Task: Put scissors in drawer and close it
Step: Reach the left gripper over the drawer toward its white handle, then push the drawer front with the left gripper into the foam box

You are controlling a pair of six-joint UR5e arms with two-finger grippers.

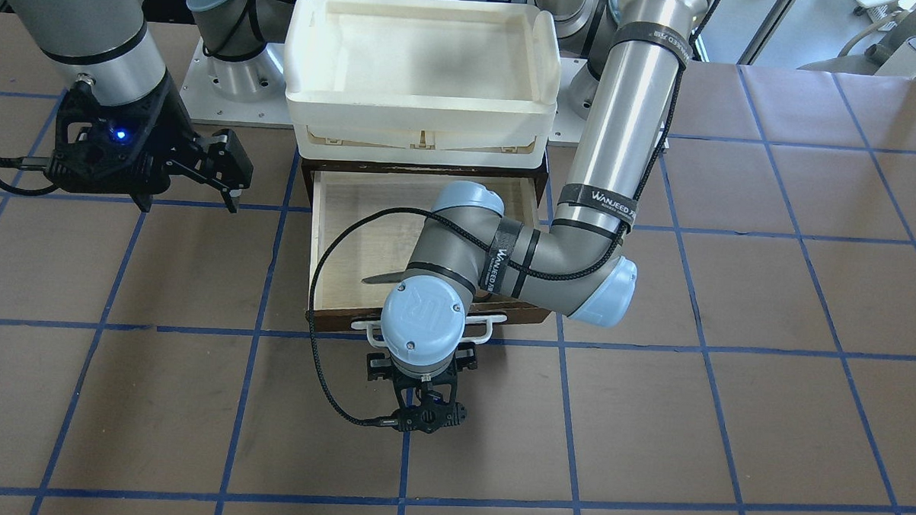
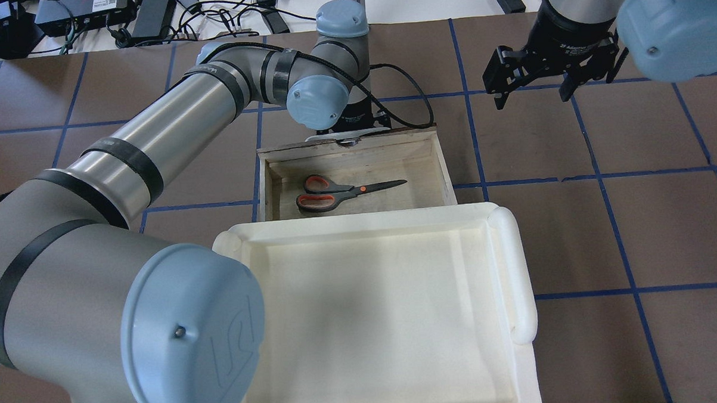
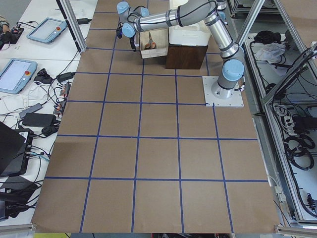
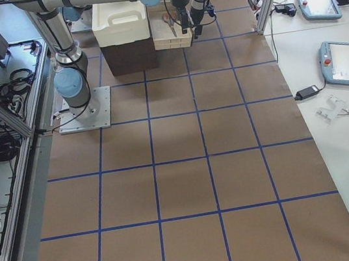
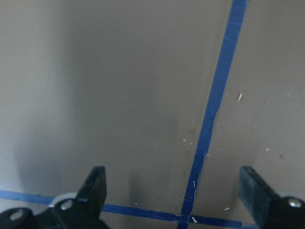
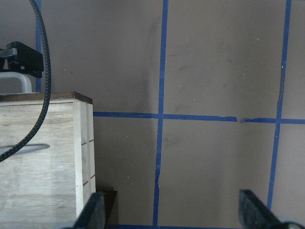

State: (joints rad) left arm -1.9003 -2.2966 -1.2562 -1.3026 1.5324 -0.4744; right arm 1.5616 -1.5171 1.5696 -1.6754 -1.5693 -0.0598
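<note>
The scissors (image 2: 346, 192), with orange-lined handles and dark blades, lie flat inside the open wooden drawer (image 2: 444, 163). In the front-facing view only a blade tip (image 1: 379, 279) shows under the left arm. My left gripper (image 5: 176, 191) is open and points straight down at the drawer's white bar handle (image 1: 483, 336), just outside the drawer front. It holds nothing, and in the overhead view (image 2: 348, 137) it sits at the handle. My right gripper (image 1: 228, 175) is open and empty, hovering beside the drawer's side (image 6: 81, 157).
A white plastic tray (image 2: 519, 267) sits on top of the dark cabinet (image 1: 305, 177) that holds the drawer. The left arm's elbow (image 1: 602, 289) hangs over the drawer's corner. Brown table with blue grid lines (image 1: 559, 413) lies all around.
</note>
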